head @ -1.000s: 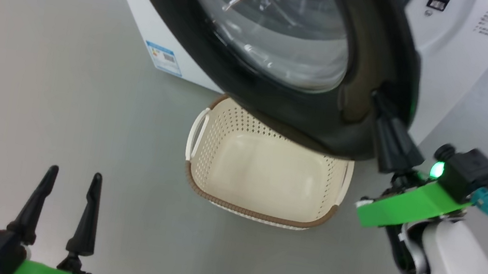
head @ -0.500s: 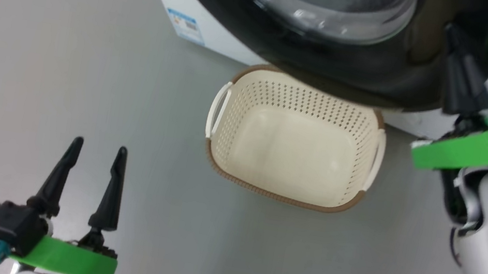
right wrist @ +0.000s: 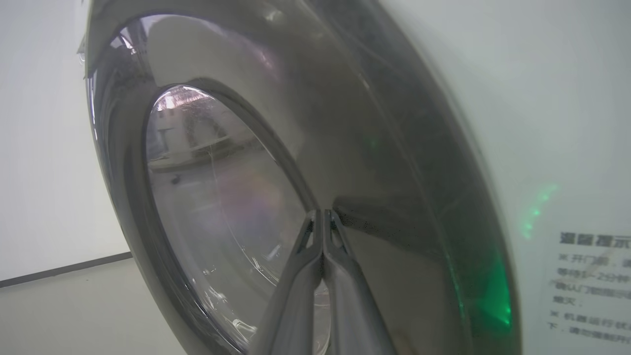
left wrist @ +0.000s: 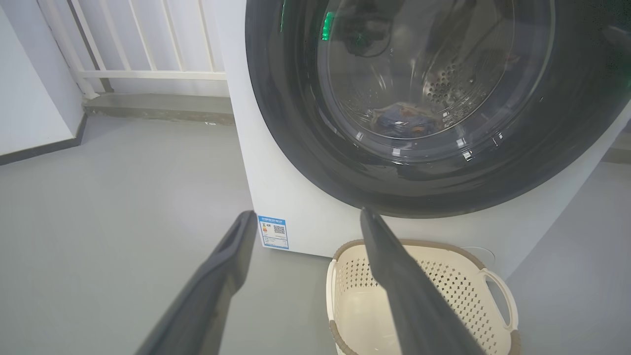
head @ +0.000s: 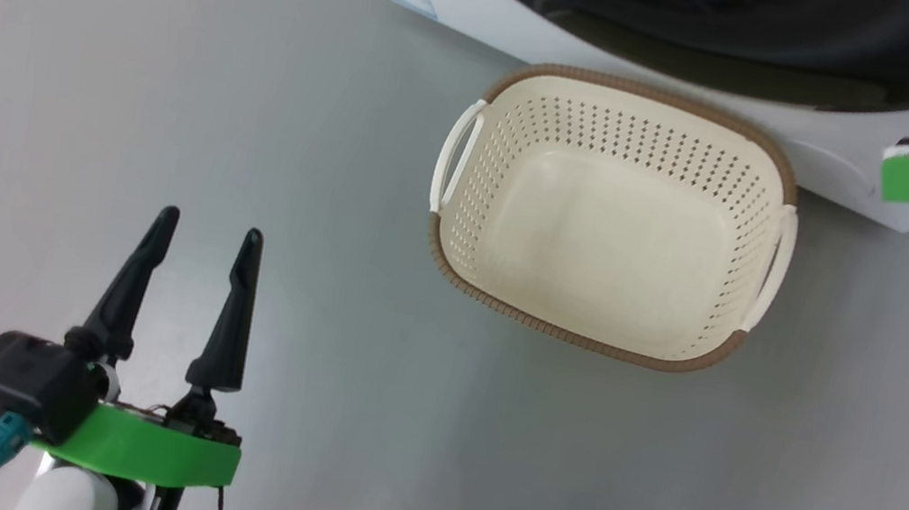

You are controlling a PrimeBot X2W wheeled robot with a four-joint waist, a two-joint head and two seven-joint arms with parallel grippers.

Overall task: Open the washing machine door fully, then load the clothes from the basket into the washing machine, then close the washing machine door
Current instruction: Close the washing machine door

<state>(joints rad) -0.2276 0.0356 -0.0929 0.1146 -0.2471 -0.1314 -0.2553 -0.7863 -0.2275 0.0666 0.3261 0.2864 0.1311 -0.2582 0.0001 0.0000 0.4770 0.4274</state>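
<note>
Where left pincer (left wrist: 305, 213) gapes, clothes (left wrist: 399, 121) behind door (left wrist: 286, 123) glass

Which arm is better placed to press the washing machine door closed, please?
Probably right: the right claw, shut, points at the washing machine door, while the left claw hangs open near the basket.

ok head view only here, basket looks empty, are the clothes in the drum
observer: yes, the left wrist view shows the clothes lying low in the drum, seen through the washing machine door.
operator: is that door shut
observer: there it looks flush with the washing machine front; latched or not, i cannot tell.
operator: and the right hand
observer: its own wrist view shows the right hand with fingers pressed together, tips at the door's dark rim.
</note>
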